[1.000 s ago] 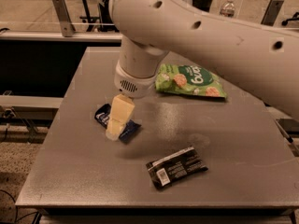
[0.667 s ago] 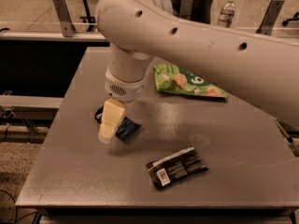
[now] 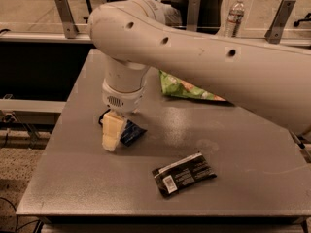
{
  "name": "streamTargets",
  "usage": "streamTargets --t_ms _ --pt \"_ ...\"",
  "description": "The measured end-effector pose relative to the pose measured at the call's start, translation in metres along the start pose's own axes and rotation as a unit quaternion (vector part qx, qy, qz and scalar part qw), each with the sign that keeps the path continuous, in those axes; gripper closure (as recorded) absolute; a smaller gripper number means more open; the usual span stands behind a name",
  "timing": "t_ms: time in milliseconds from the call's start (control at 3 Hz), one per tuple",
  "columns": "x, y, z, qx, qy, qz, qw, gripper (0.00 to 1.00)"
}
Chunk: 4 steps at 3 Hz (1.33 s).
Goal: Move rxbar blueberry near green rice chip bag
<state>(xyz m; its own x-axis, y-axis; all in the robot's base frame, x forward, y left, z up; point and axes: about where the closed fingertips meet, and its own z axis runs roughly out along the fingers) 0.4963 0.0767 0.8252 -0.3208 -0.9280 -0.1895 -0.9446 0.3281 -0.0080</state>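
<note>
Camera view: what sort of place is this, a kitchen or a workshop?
Likely a robot test lab, not a home: a grey table, metal posts behind it, and a water bottle beyond. The gripper hangs low over the table, by the blue bar.

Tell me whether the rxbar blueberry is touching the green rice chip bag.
Apart. The camera view shows grey table between the rxbar blueberry and the green rice chip bag; the tool sits low at the bar's left end.
</note>
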Motion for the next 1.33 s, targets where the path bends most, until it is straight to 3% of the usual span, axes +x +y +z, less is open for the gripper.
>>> streamTargets --t_ms 667,1000,1333 --pt "-0.003 0.006 -0.008 0.003 -0.002 -0.003 1.0000 0.70" --pt "0.004 -0.004 -0.019 0.011 -0.010 0.013 0.9998 0.93" --pt "0.019 -0.024 -0.040 0.033 -0.023 0.040 0.9984 1.00"
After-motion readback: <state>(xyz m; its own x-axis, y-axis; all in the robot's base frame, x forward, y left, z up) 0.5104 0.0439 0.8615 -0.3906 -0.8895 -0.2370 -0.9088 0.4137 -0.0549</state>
